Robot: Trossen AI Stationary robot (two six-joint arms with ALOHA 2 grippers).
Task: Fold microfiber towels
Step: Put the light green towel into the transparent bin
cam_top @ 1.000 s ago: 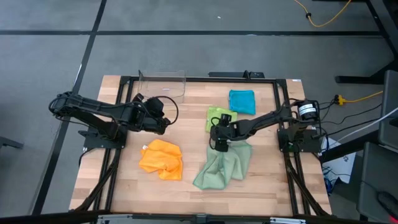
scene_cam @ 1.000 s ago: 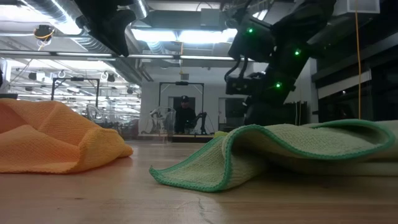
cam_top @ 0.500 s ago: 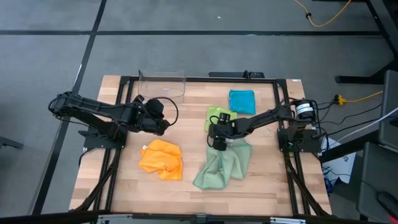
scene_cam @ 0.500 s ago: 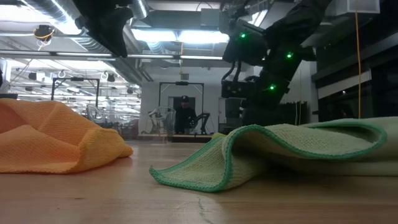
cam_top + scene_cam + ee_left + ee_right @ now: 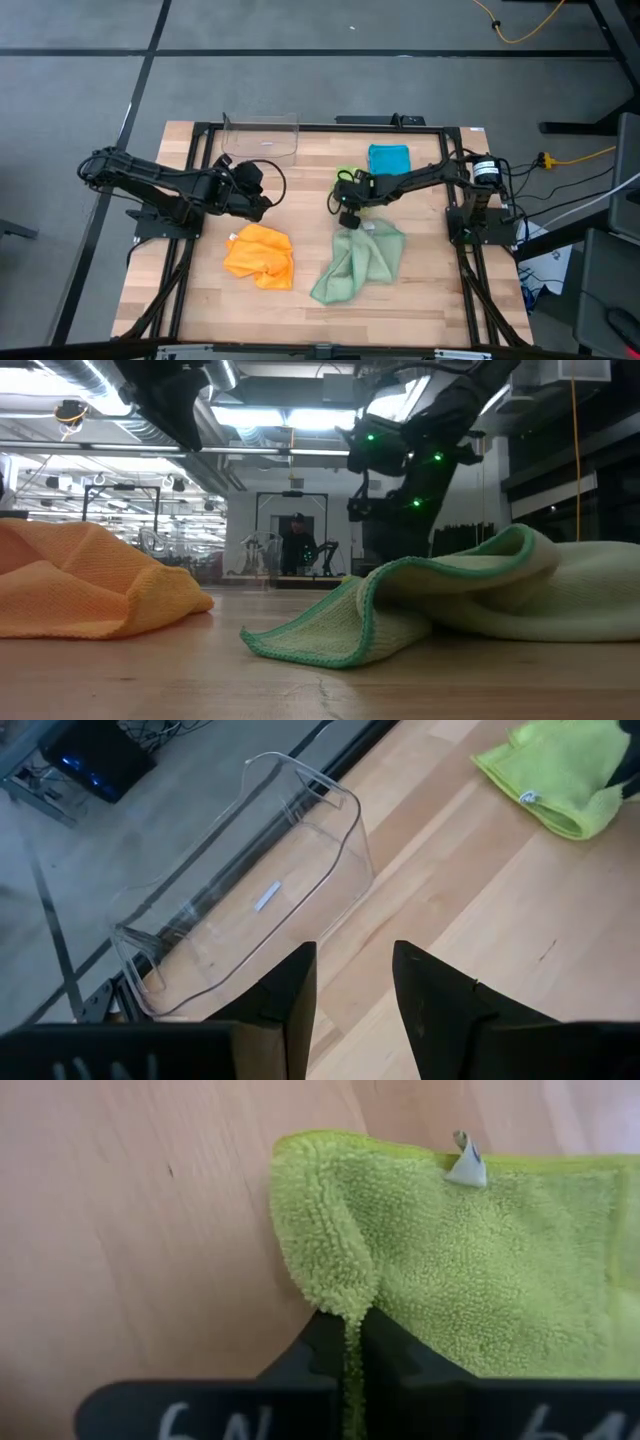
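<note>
My right pincer (image 5: 350, 1342) is pressed together on the edge of the lime green microfibre towel (image 5: 470, 1270), which lies at mid-table beside the teal one (image 5: 389, 160). My left pincer (image 5: 350, 982), half spread, waits by the clear plastic bin (image 5: 240, 890), farther off.

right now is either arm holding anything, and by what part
The right gripper has its fingers shut on the lime green towel, pinching a fold at its edge. The left gripper holds nothing.
</note>
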